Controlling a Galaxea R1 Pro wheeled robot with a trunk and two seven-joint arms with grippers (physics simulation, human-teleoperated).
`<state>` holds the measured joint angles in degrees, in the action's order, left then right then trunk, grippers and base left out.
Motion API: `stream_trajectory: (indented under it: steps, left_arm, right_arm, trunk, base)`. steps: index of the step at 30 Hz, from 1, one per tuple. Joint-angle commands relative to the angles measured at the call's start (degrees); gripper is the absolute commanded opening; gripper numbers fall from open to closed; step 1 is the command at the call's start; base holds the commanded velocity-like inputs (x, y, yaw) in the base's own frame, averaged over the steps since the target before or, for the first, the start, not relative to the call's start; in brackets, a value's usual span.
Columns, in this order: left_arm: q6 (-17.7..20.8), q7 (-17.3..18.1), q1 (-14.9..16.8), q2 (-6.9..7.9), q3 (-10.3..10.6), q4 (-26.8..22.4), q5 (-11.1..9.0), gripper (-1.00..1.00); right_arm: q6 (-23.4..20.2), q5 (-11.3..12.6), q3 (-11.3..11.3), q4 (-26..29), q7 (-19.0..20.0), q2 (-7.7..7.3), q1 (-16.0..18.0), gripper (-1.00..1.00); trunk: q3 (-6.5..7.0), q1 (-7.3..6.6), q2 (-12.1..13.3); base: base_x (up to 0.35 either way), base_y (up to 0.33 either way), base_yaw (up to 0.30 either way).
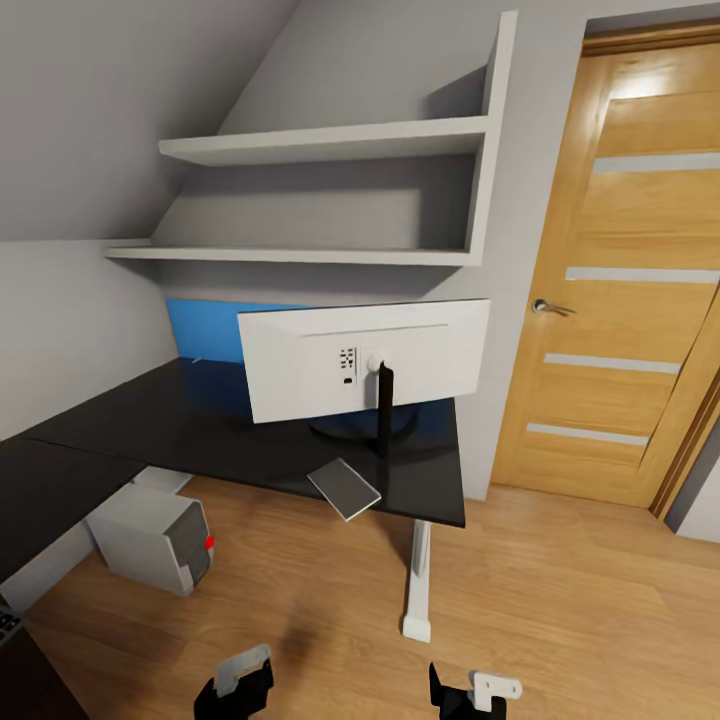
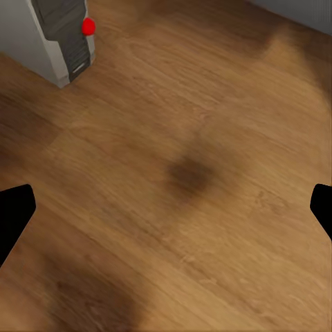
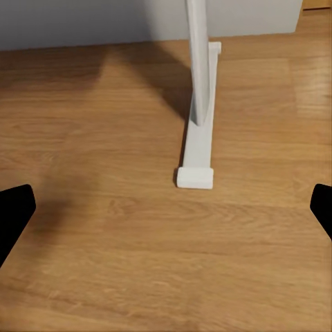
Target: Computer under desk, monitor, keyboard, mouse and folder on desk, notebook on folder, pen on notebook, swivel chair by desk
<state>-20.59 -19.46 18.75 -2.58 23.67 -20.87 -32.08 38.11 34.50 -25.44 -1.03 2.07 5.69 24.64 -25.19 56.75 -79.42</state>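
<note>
Head: monitor (image 1: 365,360) sits at the desk (image 1: 150,430) right end, back toward me; computer (image 1: 155,540) on the floor under the desk. Both look done; keyboard, mouse, folder stack, chair outstanding. Left wrist: left gripper (image 2: 166,207) released, empty, above floor near computer (image 2: 62,34). Right wrist: right gripper (image 3: 166,207) released, empty, facing desk leg (image 3: 199,104)

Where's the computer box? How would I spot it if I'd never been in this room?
Find the long black desk below the grey wall shelves. Look under its left part, down on the wood floor. The computer is the small light-grey box there, with a darker front and a red dot, unlike the white-backed monitor standing up on top.
</note>
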Motion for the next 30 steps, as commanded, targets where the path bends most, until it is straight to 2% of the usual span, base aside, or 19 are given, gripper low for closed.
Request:
stream_trajectory:
  steps: [1,4,8,11,12,14,15,16,17,19,23,24,26,30]
  left_arm:
    - [-0.2,-0.4,0.1,0.05,0.5,-0.1,-0.3,1.00]
    - [-0.1,-0.2,0.1,0.62,0.5,-1.5,-0.4,1.00]
    - [1.2,0.0,-0.2,2.11,0.5,-4.7,-0.7,1.00]
    - [6.1,0.0,-2.8,4.46,0.6,-12.6,-0.9,1.00]
    - [9.4,0.0,-4.8,5.73,0.6,-17.9,-0.9,1.00]
    - [13.1,0.0,-7.5,7.15,0.6,-24.1,-0.9,1.00]
    - [19.0,0.0,-12.2,9.40,0.6,-33.8,-0.9,1.00]
    - [22.3,-0.1,-15.2,10.74,0.6,-39.6,-1.0,1.00]
    - [24.5,-0.1,-17.8,11.92,0.6,-44.3,-1.0,1.00]
    - [26.9,-0.1,-21.1,14.08,0.5,-50.0,-2.2,1.00]
    - [28.1,-0.1,-22.8,16.15,0.5,-53.2,-6.0,1.00]
    - [28.3,-0.1,-23.1,17.32,0.4,-53.9,-7.2,1.00]
    - [28.4,-0.1,-23.3,18.31,0.4,-54.4,-8.0,1.00]
    - [28.4,-0.2,-23.4,18.95,0.4,-54.7,-8.5,1.00]
  right_arm:
    - [0.2,0.6,-0.4,-0.1,0.2,0.02,0.1,1.00]
    - [0.2,0.6,-0.4,-0.1,0.2,0.02,0.1,1.00]
    - [0.2,0.6,-0.4,-0.1,0.2,0.02,0.1,1.00]
    - [0.2,0.6,-0.4,-0.1,0.2,0.04,0.1,1.00]
    - [0.2,0.6,-0.4,-0.1,0.2,0.07,0.1,1.00]
    - [0.2,0.6,-0.4,-0.1,0.2,0.08,0.1,1.00]
    - [0.2,0.6,-0.5,-0.1,0.2,0.10,0.1,1.00]
    - [0.2,0.6,-0.5,-0.1,0.2,0.10,0.1,1.00]
    - [0.1,0.6,-0.5,-0.2,0.2,0.10,0.1,1.00]
    - [0.1,0.6,-0.5,-0.2,0.2,0.11,0.1,1.00]
    - [0.1,0.6,-0.5,-0.2,0.2,0.11,0.1,1.00]
    - [0.1,0.6,-0.5,-0.2,0.2,0.11,0.1,1.00]
    - [0.1,0.6,-0.5,-0.2,0.2,0.11,0.1,1.00]
    - [0.3,0.6,-0.5,-0.2,0.3,0.27,0.0,1.00]
  trunk:
    - [-0.25,0.22,-0.5]
    - [-0.79,0.88,-1.7]
    - [-1.50,1.76,-3.3]
    - [-2.04,2.42,-4.5]
    - [-2.22,2.64,-4.9]
    - [-2.58,3.08,-5.7]
    - [-2.76,3.30,-6.1]
    - [-2.94,3.52,-6.5]
    - [-3.12,3.74,-6.9]
    - [-3.48,4.18,-7.7]
    - [-4.20,5.06,-9.3]
    - [-4.38,5.28,-9.7]
    - [-4.74,5.72,-10.5]
    - [-5.45,6.59,-12.1]
  base:
    - [0.000,0.000,0.000]
    - [0.000,0.000,0.000]
    - [0.000,0.000,0.000]
    - [0.000,0.000,0.000]
    - [0.000,0.000,0.000]
    - [0.000,0.000,0.000]
    - [0.000,0.000,0.000]
    - [0.000,0.000,0.000]
    - [0.000,0.000,0.000]
    - [0.000,0.000,0.000]
    - [0.000,0.000,0.000]
    - [0.000,0.000,0.000]
    - [0.000,0.000,0.000]
    - [0.000,0.000,0.000]
